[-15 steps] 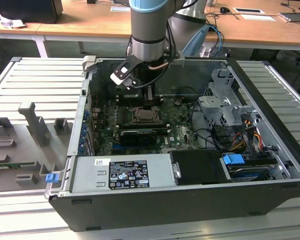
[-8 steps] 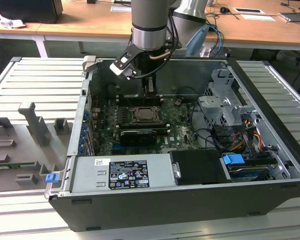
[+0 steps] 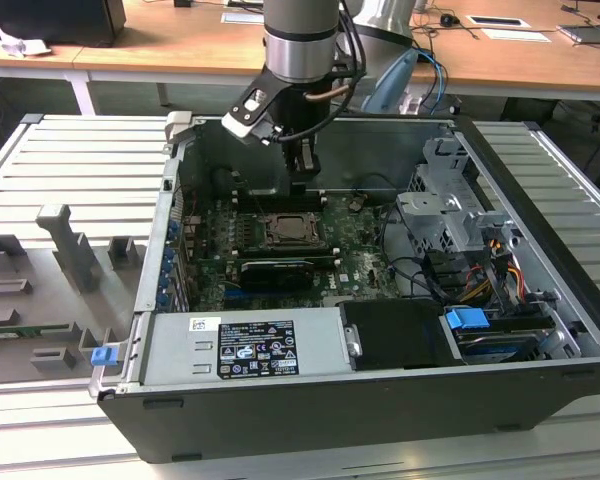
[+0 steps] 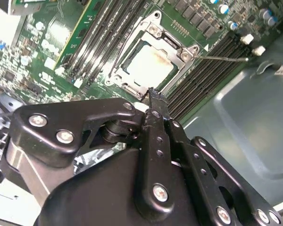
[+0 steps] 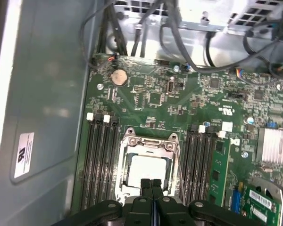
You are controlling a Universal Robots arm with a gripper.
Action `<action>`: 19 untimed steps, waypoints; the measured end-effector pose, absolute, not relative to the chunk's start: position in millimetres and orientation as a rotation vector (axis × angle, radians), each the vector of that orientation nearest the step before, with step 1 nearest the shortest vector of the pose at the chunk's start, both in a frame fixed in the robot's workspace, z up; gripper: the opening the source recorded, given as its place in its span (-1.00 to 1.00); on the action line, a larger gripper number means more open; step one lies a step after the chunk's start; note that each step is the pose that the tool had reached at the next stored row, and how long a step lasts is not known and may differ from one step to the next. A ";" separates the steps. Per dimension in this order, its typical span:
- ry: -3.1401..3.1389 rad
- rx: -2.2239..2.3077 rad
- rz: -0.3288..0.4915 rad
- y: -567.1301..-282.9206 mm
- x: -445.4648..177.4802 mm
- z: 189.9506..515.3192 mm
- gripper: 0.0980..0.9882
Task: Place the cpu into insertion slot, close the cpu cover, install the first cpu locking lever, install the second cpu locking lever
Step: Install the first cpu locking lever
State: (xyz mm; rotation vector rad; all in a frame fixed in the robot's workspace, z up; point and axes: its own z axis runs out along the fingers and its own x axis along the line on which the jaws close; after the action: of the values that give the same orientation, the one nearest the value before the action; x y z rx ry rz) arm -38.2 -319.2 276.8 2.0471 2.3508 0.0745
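CPU is sitting flat in the insertion slot amid the green motherboard, between two banks of long black memory slots. All of this is lying inside the open computer case, which is resting on the ribbed worktop. CPU cover is lying down around the chip with its window framing the pale top, so placing and closing are looking done. What I am taking for a thin locking lever is reaching out sideways from a corner of the cover over the memory slots, apparently unlatched. The gripper is hanging with its two fingers clenched tight together, grasping nothing, and its tips are hovering at the edge of the cover; whether they are touching the metal I cannot tell. In the exterior view it is standing just on the far side of the insertion slot. The work in hand is looking like the first lever. Doing it well is calling for using the closed tips as one blunt pusher and bearing on the lever itself, not on the chip or the memory slots beside it. It is also calling for moving slowly and keeping the push in line with the lever's swing, so that the rod is neither slipping off nor bending.
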 end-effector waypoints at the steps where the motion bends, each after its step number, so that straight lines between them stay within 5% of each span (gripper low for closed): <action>1: 2.361 2.036 0.075 -319.2 -38.2 276.9 -0.98; 19: 2.563 1.784 0.078 -319.2 -38.1 276.9 -0.98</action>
State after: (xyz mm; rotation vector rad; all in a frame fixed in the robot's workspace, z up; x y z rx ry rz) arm -38.1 -319.2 276.9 1.7837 2.5629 0.0781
